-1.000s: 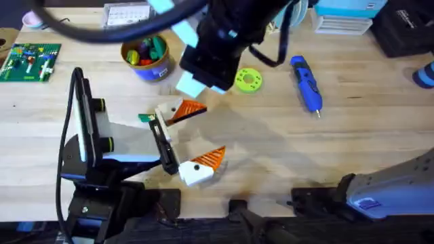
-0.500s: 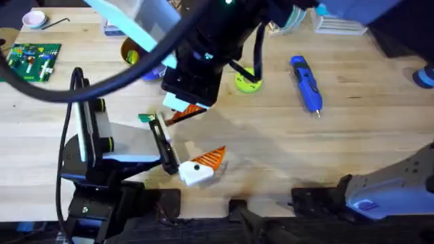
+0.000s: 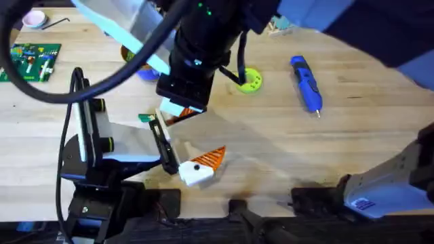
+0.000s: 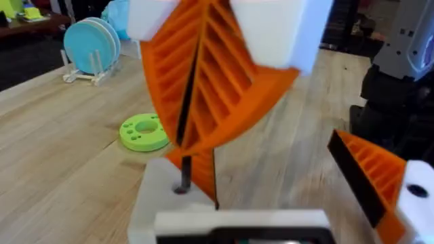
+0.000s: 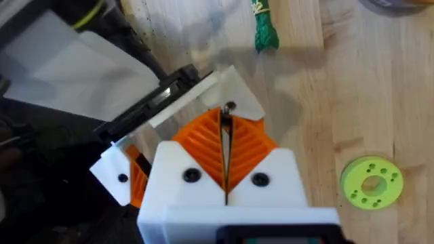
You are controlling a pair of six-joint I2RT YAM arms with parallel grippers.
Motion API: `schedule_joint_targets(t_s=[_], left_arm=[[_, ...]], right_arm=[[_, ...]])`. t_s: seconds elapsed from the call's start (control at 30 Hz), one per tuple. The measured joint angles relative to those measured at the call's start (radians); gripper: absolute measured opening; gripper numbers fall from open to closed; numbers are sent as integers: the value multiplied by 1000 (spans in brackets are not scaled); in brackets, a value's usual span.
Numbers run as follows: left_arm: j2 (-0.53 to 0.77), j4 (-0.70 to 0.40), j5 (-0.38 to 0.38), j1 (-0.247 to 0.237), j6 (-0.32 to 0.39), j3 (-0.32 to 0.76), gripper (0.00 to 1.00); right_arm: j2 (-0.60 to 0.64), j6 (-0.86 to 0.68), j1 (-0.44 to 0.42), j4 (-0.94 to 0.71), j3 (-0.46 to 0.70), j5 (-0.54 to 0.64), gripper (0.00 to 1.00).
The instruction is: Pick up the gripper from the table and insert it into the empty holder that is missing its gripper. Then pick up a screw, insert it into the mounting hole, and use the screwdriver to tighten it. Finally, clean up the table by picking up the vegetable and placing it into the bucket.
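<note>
Two robot arms are working at a wooden table [image 3: 366,146]. Far on the left side, a green board [image 3: 30,59] with little parts is lying flat. The left gripper [image 3: 196,135] is resting low over the table with its two sides spread wide apart. One side is wearing an orange finger [image 3: 211,158]. The other side is the empty holder [image 4: 159,196], a white block. The gripper [image 4: 201,169], the small orange ribbed piece, is looking like it is sitting on that white block, but most of it is hiding. The vegetable [image 3: 144,118] is lying on the table just beside the holder, and nothing is touching it. Behind it, the bucket [image 3: 144,70] is peeking out from under the big dark right arm. The right gripper [image 5: 224,146] is reaching across the middle and pointing down at the holder. Its orange pads [image 4: 224,81] are pressing together and pinching a thin dark screw [image 4: 184,173]. The end of the screw is touching a small hole in the white block. Farther right, a lime-green disc [image 3: 249,80] is lying flat. Farthest right, the screwdriver [image 3: 306,83] is lying by itself, well apart from both grippers.
</note>
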Motion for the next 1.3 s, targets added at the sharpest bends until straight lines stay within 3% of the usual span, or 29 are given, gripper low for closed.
schedule_joint_targets(t_s=[1.3], left_arm=[[0, 0, 0, 0, 0, 0, 993]], right_arm=[[20, 0, 0, -9, 0, 15, 7]])
